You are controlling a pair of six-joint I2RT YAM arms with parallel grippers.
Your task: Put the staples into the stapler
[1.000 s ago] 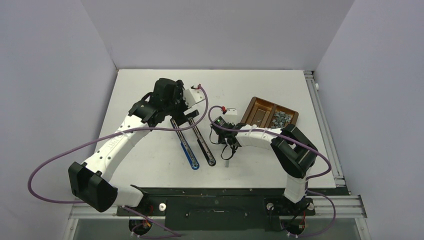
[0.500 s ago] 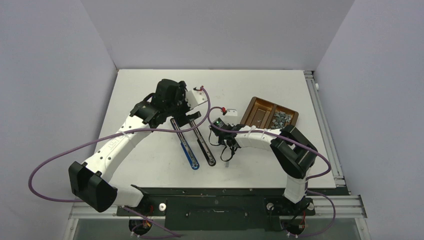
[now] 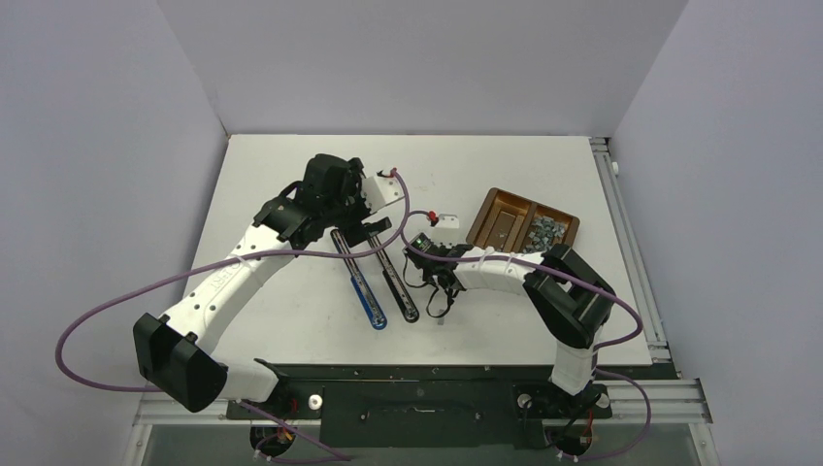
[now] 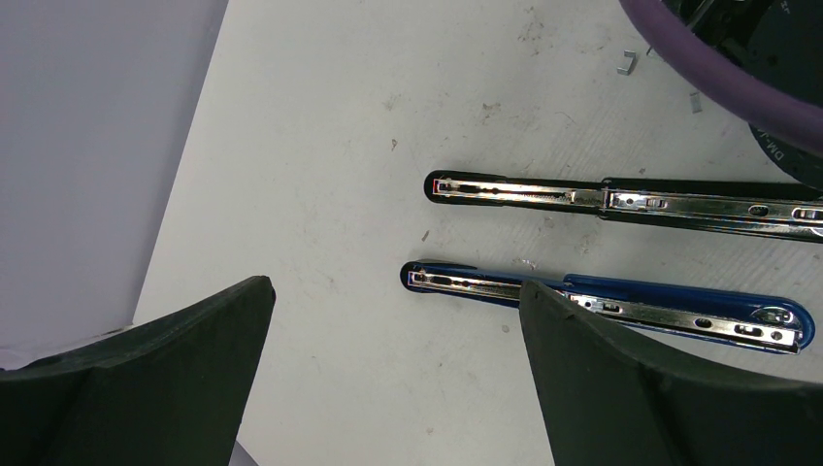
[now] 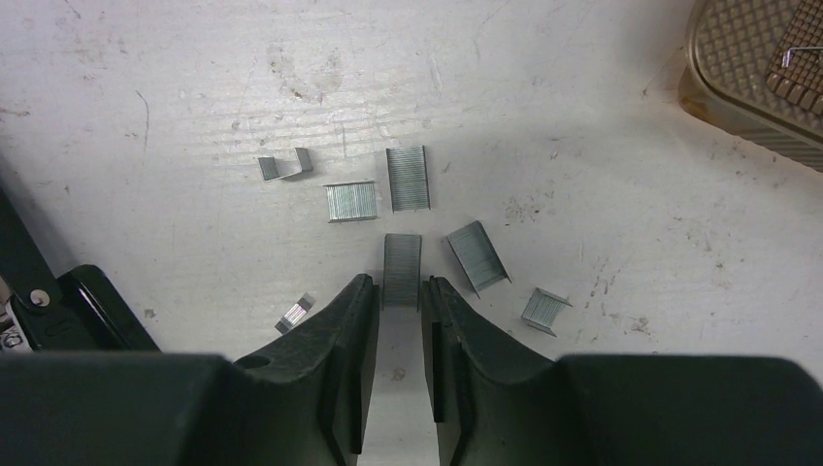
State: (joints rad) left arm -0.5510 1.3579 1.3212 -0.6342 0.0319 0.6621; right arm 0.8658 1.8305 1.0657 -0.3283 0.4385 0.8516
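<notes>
**Right hand nips a staple strip beside two opened staplers**

The right hand [image 5: 400, 283] of a two-armed robot pinches the near end of a short silver-grey staple strip [image 5: 403, 254] between its black fingers, which are almost pressed together, low over the scuffed white bench [image 5: 543, 116]. Whether the strip is lifted or rests on the surface cannot be told. Other loose staples [image 5: 408, 178] lie scattered on the bench just ahead of the fingers, among them two blocks side by side and one bent piece. A brown two-compartment tray [image 3: 529, 199] sits near the right arm, with a heap of staples [image 3: 545, 230] in the compartment farther from the staplers. The left hand [image 4: 393, 291] hangs with its fingers spread wide above a slim black stapler [image 4: 621, 199] and a slim blue stapler [image 4: 602, 303]. The two lie parallel and slightly apart, both folded open with their metal channels facing up. Seen from overhead, the right hand is just beside the black stapler's near end.
</notes>
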